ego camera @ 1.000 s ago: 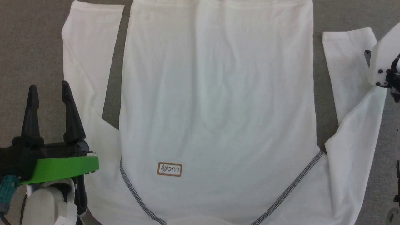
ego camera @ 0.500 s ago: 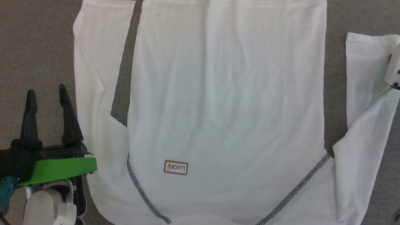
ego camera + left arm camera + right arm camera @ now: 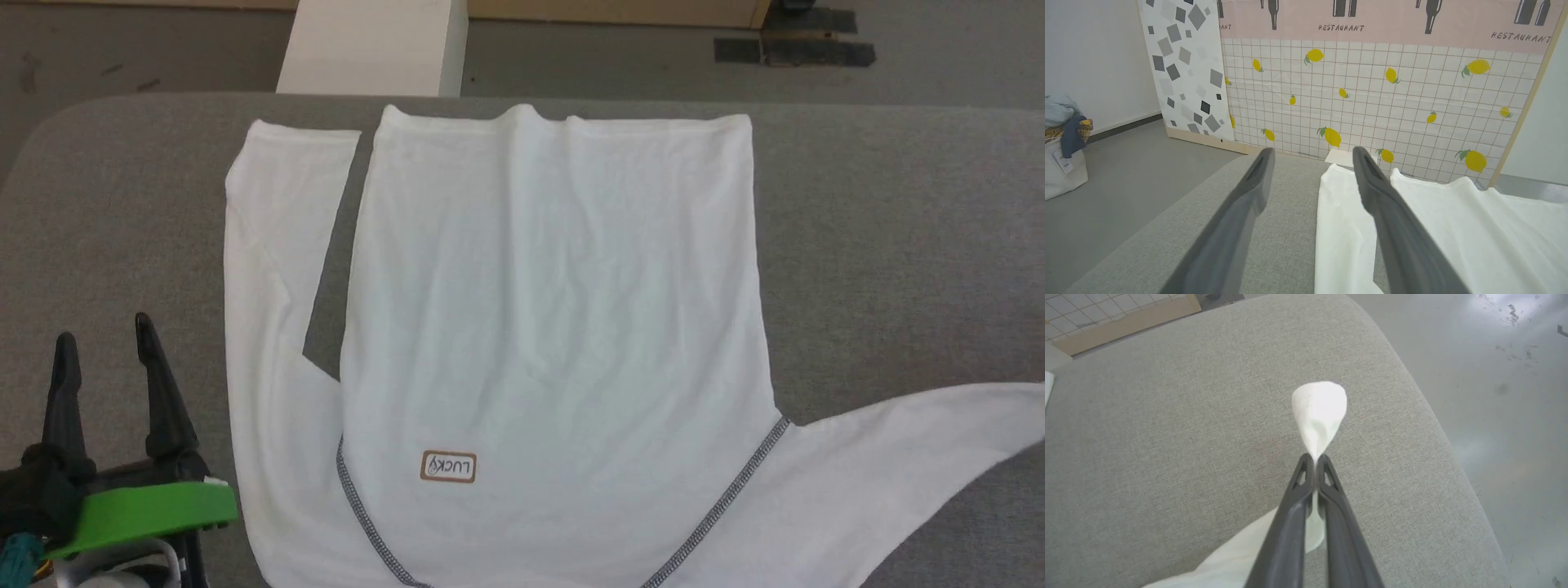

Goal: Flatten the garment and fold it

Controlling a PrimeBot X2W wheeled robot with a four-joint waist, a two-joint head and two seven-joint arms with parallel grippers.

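Head view: garment (image 3: 555,327) laid flat, chest up, on grey padded surface (image 3: 898,245), long axis running away from the robot, hem at the far end, neck end nearest. Left gripper (image 3: 104,328) beside left sleeve (image 3: 269,286), fingers apart, empty. Right gripper (image 3: 1312,456) clamped on right cuff (image 3: 1319,402), sleeve angled out sideways.

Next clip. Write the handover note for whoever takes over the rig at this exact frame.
Left end effector: open, empty, beside the left-side sleeve, at the near left of the grey table.
Right end effector: shut on the cuff of the right-side sleeve, which is drawn out sideways.
Garment: front up, body flat, left-side sleeve laid along the body.
Done: body mostly flattened. Left: lay the right-side sleeve down, then every fold.
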